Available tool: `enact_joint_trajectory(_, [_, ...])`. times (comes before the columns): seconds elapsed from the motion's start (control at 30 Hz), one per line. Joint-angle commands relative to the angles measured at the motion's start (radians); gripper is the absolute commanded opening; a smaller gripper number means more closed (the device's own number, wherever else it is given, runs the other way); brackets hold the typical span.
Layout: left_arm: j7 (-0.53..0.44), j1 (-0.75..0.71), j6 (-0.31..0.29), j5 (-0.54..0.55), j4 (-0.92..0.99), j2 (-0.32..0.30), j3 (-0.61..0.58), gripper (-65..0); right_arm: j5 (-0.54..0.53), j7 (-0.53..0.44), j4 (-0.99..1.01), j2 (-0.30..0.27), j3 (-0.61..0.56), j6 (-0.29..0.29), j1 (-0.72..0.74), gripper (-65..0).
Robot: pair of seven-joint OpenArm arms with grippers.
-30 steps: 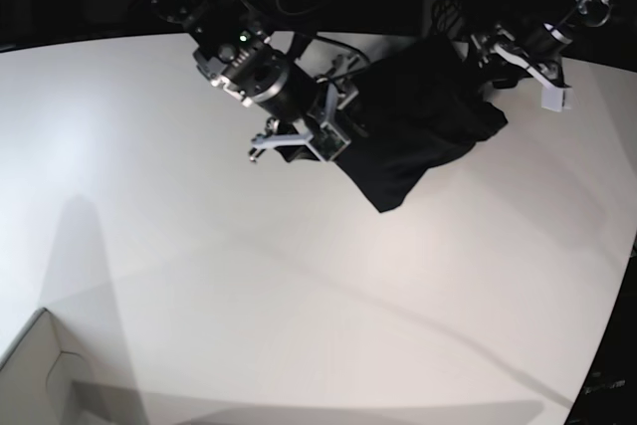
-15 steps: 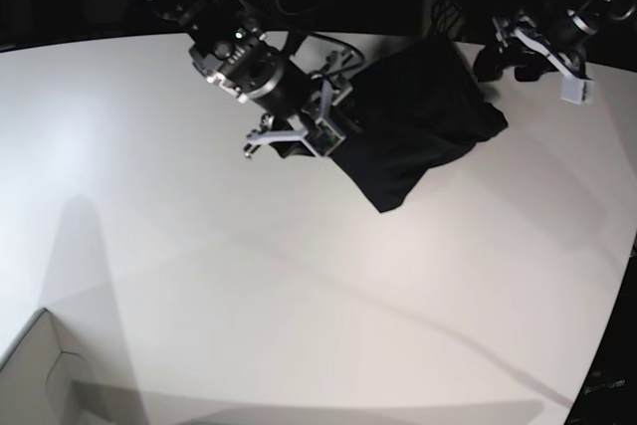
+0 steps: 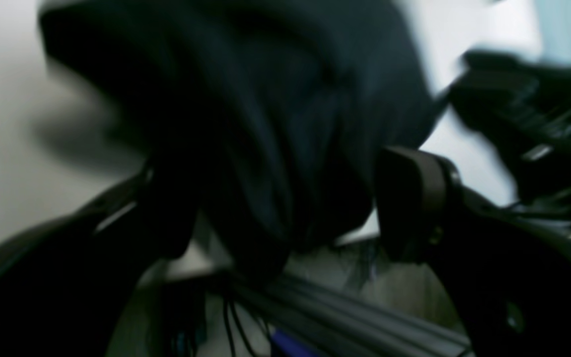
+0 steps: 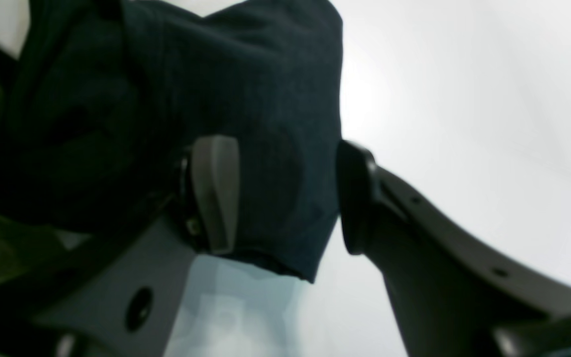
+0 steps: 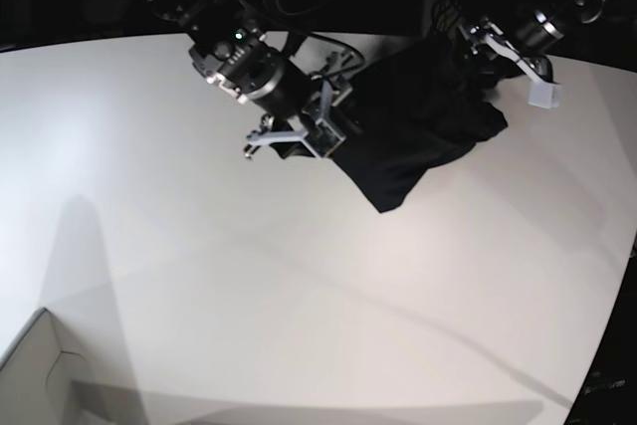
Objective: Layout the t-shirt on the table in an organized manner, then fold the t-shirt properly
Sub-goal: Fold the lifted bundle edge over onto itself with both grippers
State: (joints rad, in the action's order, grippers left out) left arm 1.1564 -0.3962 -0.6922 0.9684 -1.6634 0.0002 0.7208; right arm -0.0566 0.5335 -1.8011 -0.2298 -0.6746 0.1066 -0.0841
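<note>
White and matte, the table (image 5: 299, 296) fills the base view, backed by dark equipment along its far curved edge. Bunched at that far edge lies the black t-shirt (image 5: 413, 126), one corner trailing toward the table's middle. 2 arms flank it. Seen from its wrist camera, the right gripper (image 4: 285, 198) stands with jaws apart, straddling a hanging fold of the t-shirt (image 4: 246, 124); the pads do not pinch it. Across the bundle, the left gripper (image 3: 285, 198) is spread wide, dark cloth (image 3: 265, 124) lying between its fingers, though blur hides any contact. A pale cardboard box corner (image 5: 35, 375) sits at the near edge.
</note>
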Motion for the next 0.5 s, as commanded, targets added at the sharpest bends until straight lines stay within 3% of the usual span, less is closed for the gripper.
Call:
enact_joint_trajectory(0.0, [-0.022,0.006,-0.006,0.03,-0.024,-0.013,0.006,-12.2,-0.002,-0.025,-0.021,0.002,0.002,-0.002,0.008,-33.1])
enact_joint_trajectory(0.47, [-0.022,-0.013,-0.006,0.021,-0.008,-0.013,0.11,-12.1,-0.004,-0.026,-0.021,-0.015,0.002,-0.002,0.007,-33.1])
